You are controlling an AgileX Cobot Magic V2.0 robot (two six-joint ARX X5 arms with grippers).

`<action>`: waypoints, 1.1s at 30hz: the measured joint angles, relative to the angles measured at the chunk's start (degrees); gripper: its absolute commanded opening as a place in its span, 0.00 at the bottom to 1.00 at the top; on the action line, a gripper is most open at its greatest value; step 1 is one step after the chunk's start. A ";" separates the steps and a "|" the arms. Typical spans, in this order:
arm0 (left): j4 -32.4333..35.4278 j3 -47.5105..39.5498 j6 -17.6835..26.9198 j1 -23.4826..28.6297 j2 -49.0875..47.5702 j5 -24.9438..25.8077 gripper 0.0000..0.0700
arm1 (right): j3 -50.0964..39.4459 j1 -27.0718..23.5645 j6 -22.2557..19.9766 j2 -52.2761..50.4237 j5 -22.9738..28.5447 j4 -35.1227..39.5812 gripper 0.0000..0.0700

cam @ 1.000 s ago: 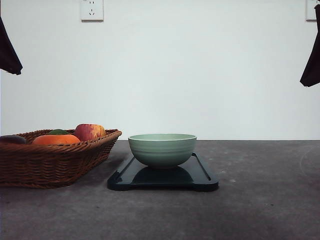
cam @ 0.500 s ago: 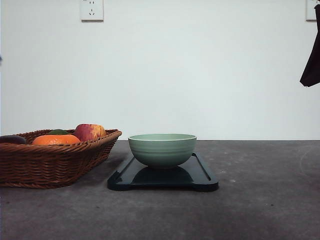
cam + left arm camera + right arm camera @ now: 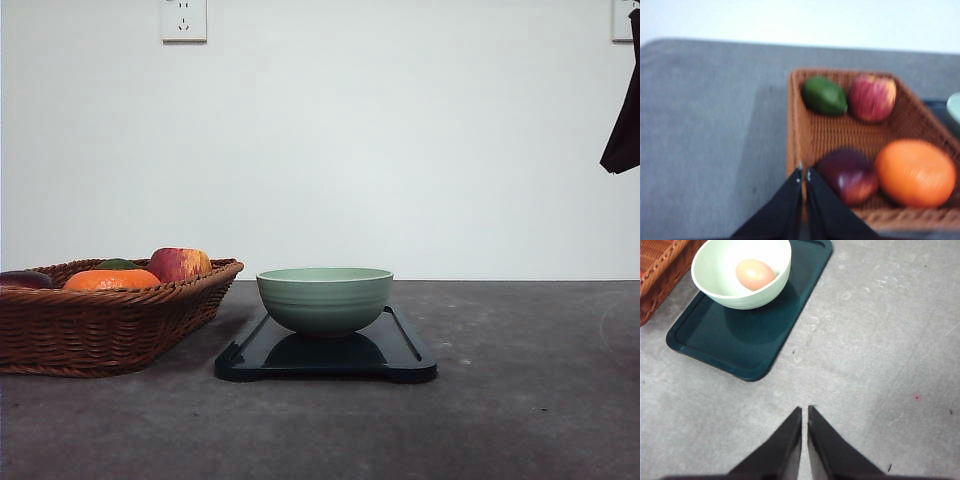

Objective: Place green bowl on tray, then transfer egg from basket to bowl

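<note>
The green bowl (image 3: 325,298) stands on the dark tray (image 3: 400,362) at the table's middle. Inside the bowl (image 3: 741,272) lies the pinkish-brown egg (image 3: 755,274), seen in the right wrist view, with the tray (image 3: 740,335) under it. The wicker basket (image 3: 100,325) sits left of the tray. My left gripper (image 3: 803,172) is shut and empty, hovering over the basket's (image 3: 810,130) near rim. High over bare table to the tray's right, my right gripper (image 3: 804,411) is shut with nothing in it.
The basket holds a red-yellow apple (image 3: 872,97), a green fruit (image 3: 824,95), a dark purple fruit (image 3: 850,175) and an orange fruit (image 3: 915,172). Part of my right arm (image 3: 624,120) hangs at the upper right. Bare grey table (image 3: 530,400) lies right of the tray.
The dark piece of my left arm at the upper left of the front view has gone out of frame. Bowl, tray and basket have not moved.
</note>
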 measured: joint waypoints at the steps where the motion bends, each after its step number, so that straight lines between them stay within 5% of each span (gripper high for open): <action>1: -0.16 -1.39 -0.01 0.01 -1.44 0.00 0.00 | 0.00 0.00 0.00 0.00 -0.01 0.00 0.02; 8: 0.99 -5.50 -0.17 0.02 -8.03 0.01 0.00 | 0.00 0.00 0.00 0.01 -0.01 0.01 0.02; 33: 0.85 -5.52 -0.46 0.06 -8.01 0.00 0.00 | 0.00 0.00 -0.86 0.00 0.31 0.54 0.02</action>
